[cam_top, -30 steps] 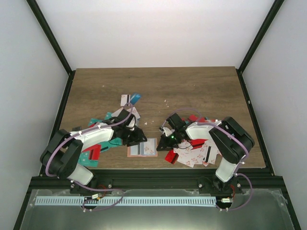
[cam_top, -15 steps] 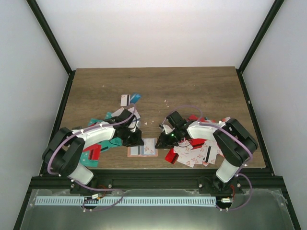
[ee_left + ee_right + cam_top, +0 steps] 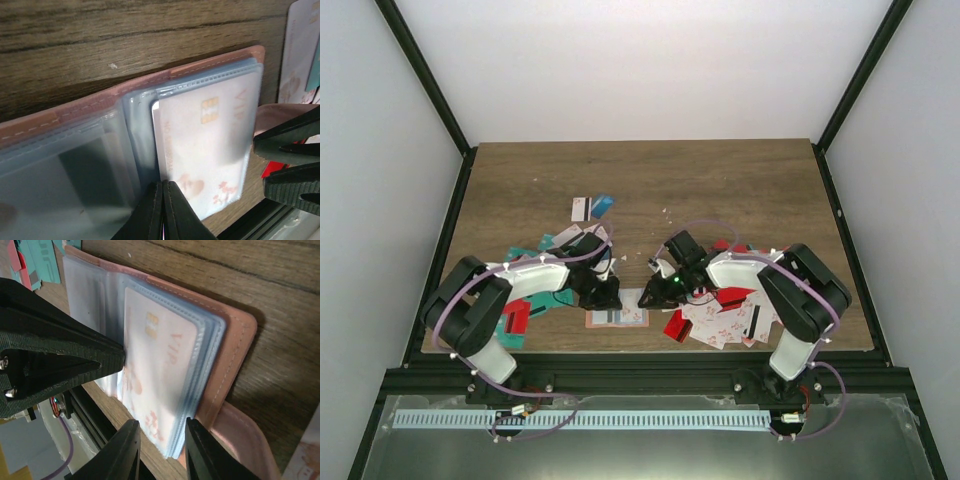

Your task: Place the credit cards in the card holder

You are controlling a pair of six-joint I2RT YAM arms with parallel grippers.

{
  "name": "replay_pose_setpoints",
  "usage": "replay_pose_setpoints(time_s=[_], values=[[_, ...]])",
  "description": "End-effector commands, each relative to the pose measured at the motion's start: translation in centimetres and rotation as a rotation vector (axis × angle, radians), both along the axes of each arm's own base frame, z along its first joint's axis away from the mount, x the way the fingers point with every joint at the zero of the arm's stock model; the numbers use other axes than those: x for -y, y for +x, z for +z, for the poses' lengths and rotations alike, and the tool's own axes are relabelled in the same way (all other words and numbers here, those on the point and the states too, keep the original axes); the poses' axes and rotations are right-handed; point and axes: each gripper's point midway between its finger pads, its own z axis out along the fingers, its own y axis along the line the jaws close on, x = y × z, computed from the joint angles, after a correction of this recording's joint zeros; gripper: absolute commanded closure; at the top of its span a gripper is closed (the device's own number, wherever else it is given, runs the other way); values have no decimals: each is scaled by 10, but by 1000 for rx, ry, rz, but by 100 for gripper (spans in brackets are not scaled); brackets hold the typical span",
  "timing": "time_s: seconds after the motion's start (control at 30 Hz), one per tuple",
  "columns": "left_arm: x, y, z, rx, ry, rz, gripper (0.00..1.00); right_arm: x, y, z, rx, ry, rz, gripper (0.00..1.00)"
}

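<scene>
The salmon-pink card holder (image 3: 620, 312) lies open near the table's front edge, its clear sleeves facing up. A white credit card with red marks (image 3: 200, 145) sits inside the top sleeve (image 3: 155, 365). My left gripper (image 3: 603, 295) is shut, its tips (image 3: 163, 187) pressed together at the holder's fold, beside that card's inner edge. I cannot tell whether they pinch a sleeve. My right gripper (image 3: 653, 292) is open, and its fingers (image 3: 161, 422) straddle the near corner of the sleeve stack without clamping it. The pink cover (image 3: 235, 355) shows under the sleeves.
Teal and red cards (image 3: 535, 250) are scattered left of the holder. A heap of white and red cards (image 3: 725, 320) lies under the right arm. Two more cards (image 3: 592, 207) rest farther back. The black front rail (image 3: 640, 355) runs just below the holder.
My left gripper has shut and come down onto the holder's fold. My right gripper has opened a little and stayed at the holder's right edge.
</scene>
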Motion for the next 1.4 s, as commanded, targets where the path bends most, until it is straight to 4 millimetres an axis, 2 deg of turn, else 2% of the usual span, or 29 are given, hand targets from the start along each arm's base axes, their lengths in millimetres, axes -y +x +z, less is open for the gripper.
replay_pose_setpoints(time_s=[0.0, 0.3, 0.77, 1.03, 1.23, 1.37], values=[[-4, 0, -10, 22, 46, -30, 96, -10, 8, 4, 13, 12, 0, 71], [-17, -9, -24, 23, 111, -37, 96, -11, 8, 1, 3, 16, 1, 68], [-17, -10, -26, 22, 115, -33, 96, -14, 5, 9, 12, 61, 19, 68], [-18, -10, -26, 20, 120, -32, 96, 0, 10, 8, 55, -38, -13, 68], [-18, -11, -28, 17, 124, -35, 96, -12, 6, 23, 53, 66, 25, 68], [-19, -12, -29, 14, 126, -35, 96, -15, 6, 20, 40, 77, 32, 68]])
